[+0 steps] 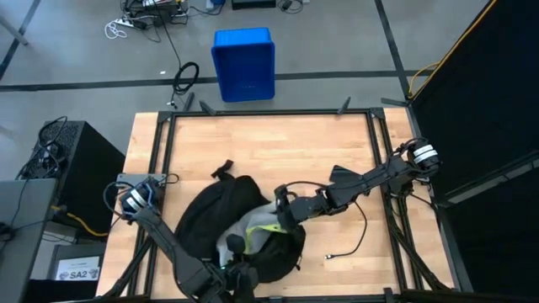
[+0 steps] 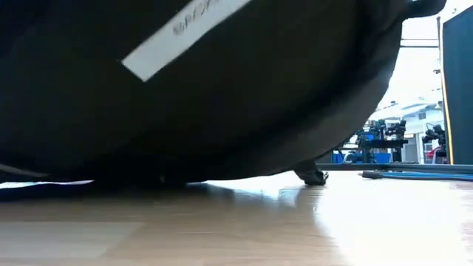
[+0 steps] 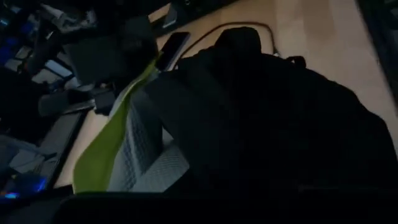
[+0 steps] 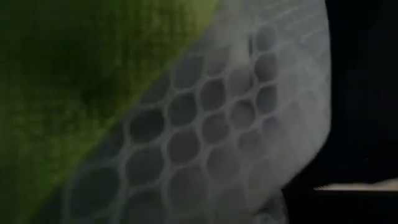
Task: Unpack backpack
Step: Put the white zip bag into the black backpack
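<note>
We judged the large black fabric backpack soft and floppy, best gripped at its opening's edge; both grippers' jaws were together.

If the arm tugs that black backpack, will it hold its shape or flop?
The backpack will probably flop: its fabric slumps in folds on the table. Its opened flap, lined with grey mesh, would likely sag. It will probably drag rather than roll, lying broad and flat.
</note>
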